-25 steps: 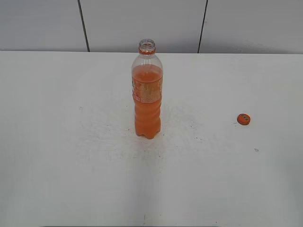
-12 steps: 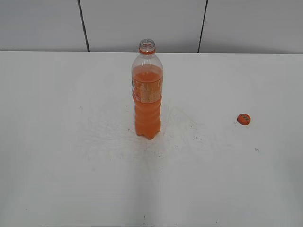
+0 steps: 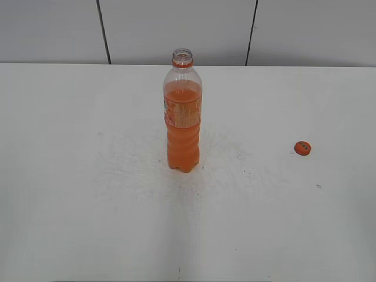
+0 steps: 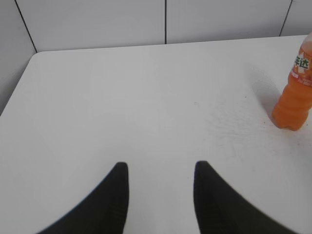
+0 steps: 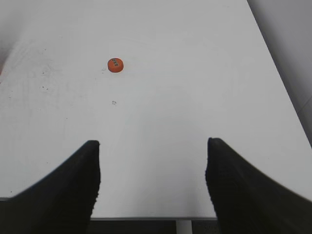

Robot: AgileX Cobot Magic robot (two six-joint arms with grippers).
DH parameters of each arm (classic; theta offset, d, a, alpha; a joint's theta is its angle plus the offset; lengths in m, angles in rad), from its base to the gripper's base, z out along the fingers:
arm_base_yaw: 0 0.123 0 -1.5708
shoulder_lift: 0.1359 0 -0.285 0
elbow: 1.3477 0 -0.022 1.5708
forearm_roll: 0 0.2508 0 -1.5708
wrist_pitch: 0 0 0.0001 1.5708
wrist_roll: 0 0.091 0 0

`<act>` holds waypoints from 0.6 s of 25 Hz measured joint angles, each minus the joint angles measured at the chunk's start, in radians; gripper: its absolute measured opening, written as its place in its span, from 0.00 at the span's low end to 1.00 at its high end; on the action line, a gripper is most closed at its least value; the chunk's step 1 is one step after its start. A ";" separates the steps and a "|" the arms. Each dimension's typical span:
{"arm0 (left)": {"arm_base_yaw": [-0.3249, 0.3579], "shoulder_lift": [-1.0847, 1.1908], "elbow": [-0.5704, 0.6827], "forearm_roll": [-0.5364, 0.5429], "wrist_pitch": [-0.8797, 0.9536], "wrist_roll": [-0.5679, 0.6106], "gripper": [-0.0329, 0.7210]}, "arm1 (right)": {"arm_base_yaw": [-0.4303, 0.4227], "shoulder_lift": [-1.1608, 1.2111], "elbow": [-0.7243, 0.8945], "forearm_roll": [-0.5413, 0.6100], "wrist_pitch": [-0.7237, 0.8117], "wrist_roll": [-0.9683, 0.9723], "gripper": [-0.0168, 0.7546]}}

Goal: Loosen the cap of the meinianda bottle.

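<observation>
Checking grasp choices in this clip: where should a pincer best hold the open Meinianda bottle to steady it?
Probably the ribbed waist of the Meinianda bottle, below its label, coming in level from the left, where the half-open left pincer waits. The bottle stands upright and uncapped, so a low, gentle hold should avoid tipping or squeezing liquid out.

meinianda bottle (image 4: 295,90): cut off by the right edge in the left wrist view; neck out of frame.
left gripper (image 4: 161,168): only two dark fingertips shown, blurred, bases cut by the bottom edge.
right gripper (image 5: 152,146): likewise cropped at the bottom edge.
cap (image 5: 115,64): top mark too small to read.
</observation>
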 joint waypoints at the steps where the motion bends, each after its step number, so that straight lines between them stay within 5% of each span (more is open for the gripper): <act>1: 0.000 0.000 0.000 0.000 0.000 0.000 0.42 | 0.000 0.000 0.000 0.000 0.000 0.000 0.68; 15: 0.000 0.000 0.000 0.000 0.000 0.000 0.39 | 0.000 0.000 0.000 0.000 0.000 -0.001 0.68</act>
